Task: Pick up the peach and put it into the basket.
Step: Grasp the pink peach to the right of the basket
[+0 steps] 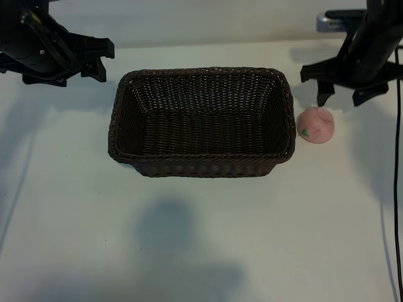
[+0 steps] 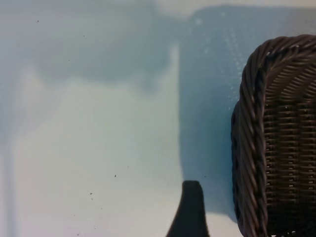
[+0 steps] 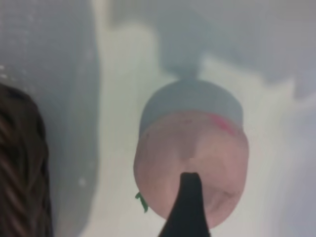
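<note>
Pink peach (image 1: 316, 125) sits on table just right of basket (image 1: 201, 165), directly under right gripper (image 1: 343, 95), jaws apart, nothing held. Left gripper (image 1: 94, 60) parked far side, jaws apart; right arm far nearer.

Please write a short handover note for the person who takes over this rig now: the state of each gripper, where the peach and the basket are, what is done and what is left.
Left gripper: open, idle beside the basket's far left corner.
Right gripper: open, just above the peach, not gripping it.
The peach lies on the table, right of the basket, close to its right rim.
The basket holds nothing.
Done: approach only.
Left: lower the right gripper, grasp the peach, lift it, carry it over the rim, release it inside.
</note>
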`<control>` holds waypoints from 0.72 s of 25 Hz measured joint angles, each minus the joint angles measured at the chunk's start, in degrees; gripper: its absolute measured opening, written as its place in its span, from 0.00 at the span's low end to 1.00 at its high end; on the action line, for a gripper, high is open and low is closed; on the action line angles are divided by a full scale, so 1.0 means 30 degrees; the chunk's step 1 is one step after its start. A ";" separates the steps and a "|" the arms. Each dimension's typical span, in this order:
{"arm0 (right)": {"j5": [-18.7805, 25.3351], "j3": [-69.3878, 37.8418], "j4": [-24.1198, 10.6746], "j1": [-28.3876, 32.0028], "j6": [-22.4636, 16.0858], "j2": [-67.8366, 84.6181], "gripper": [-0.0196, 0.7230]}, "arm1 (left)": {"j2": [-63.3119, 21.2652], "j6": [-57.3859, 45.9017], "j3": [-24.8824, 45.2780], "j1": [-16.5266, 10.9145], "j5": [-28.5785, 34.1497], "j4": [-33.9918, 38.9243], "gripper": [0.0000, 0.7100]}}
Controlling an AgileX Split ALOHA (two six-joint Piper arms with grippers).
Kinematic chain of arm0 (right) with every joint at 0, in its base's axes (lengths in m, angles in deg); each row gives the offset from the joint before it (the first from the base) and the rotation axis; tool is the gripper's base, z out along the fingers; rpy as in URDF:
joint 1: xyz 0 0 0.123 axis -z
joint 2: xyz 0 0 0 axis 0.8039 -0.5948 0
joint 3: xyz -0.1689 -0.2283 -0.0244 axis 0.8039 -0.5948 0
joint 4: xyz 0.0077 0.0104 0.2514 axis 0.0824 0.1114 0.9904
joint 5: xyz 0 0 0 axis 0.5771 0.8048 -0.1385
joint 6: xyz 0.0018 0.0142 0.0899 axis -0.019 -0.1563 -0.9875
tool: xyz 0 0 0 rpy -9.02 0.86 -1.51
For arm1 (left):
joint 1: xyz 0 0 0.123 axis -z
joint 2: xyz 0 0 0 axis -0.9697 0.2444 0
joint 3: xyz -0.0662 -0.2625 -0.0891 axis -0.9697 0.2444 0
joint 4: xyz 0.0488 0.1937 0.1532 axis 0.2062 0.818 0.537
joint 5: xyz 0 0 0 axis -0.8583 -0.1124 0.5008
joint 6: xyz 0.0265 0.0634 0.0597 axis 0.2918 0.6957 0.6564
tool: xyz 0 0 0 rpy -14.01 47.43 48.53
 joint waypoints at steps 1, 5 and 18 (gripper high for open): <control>-0.0338 -0.0307 0.0000 0.0000 0.0036 0.0000 0.83 | 0.0000 0.0000 0.0000 0.0000 -0.0022 0.0008 0.82; -0.1183 -0.0917 0.0239 0.0000 0.0337 0.0000 0.83 | 0.0000 0.0000 0.0000 0.0000 -0.0346 0.0024 0.82; -0.2651 -0.1986 0.1430 0.0000 0.1121 -0.0232 0.70 | 0.0000 0.0000 0.0000 0.0000 -0.0646 0.0024 0.82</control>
